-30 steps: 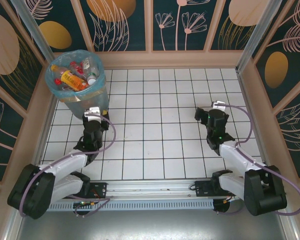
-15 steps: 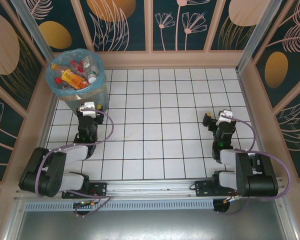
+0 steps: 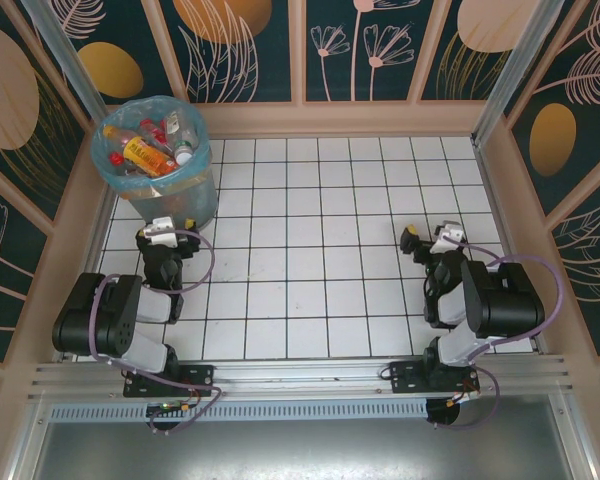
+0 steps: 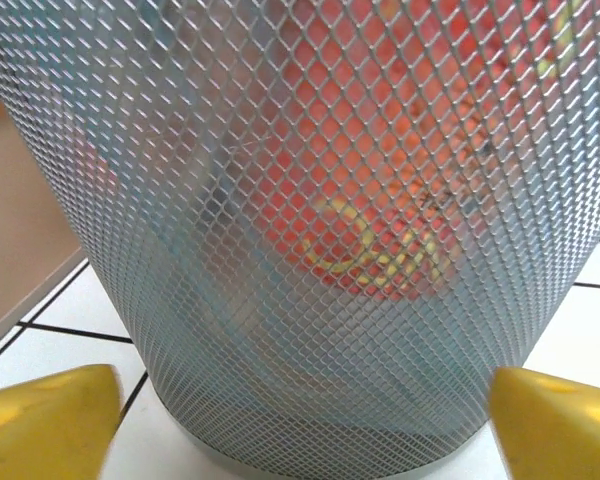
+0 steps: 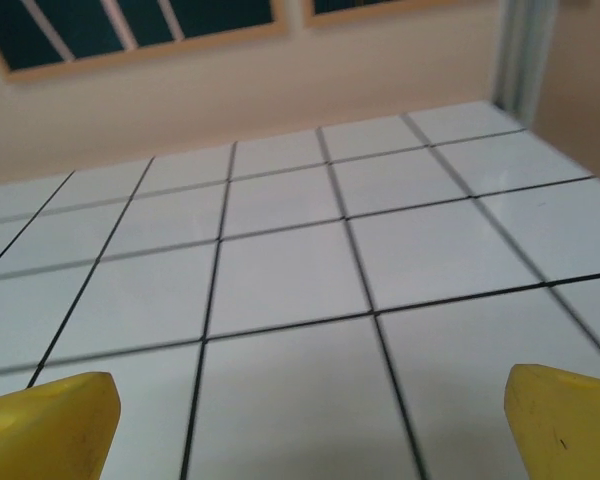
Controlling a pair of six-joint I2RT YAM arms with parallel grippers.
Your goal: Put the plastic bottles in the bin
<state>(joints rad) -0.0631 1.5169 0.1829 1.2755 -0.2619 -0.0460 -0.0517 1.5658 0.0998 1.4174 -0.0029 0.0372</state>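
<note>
At the far-left corner of the tiled table point(image 3: 320, 220) – the bin point(image 3: 188, 203), mesh-walled and lined with a light-blue bag turned over its rim.

Risks, as I judge them:
- Left gripper point(image 3: 158, 231) sits low, just beside the bin's base. In its wrist view the mesh wall point(image 4: 310, 200) looms close ahead. Any forward creep could shove or tip the bin.
- Bin looks heaped. A knock could roll the topmost bottle over the rim and back onto the tiles.
- The bag's loose edge hangs outside the rim, so a finger rising close by might snag it.

Jaws:
- Left gripper point(image 4: 300, 410): yellow fingertips wide apart at the lower corners of its view, nothing between them.
- Right gripper point(image 3: 412, 240) sits low over the right-hand tiles, well apart from the bin. In its own view point(image 5: 310, 410) the tips are likewise spread and hold nothing.

Contents: plastic bottles point(image 3: 145, 152) piled to about rim level, with an orange-labelled one lying across the top and red and white caps around it. Through the mesh, a red-orange label with yellow marking shows low down, blurred by the bag. Every bottle I can find is in the bin – task looks done or nearly so.
</note>
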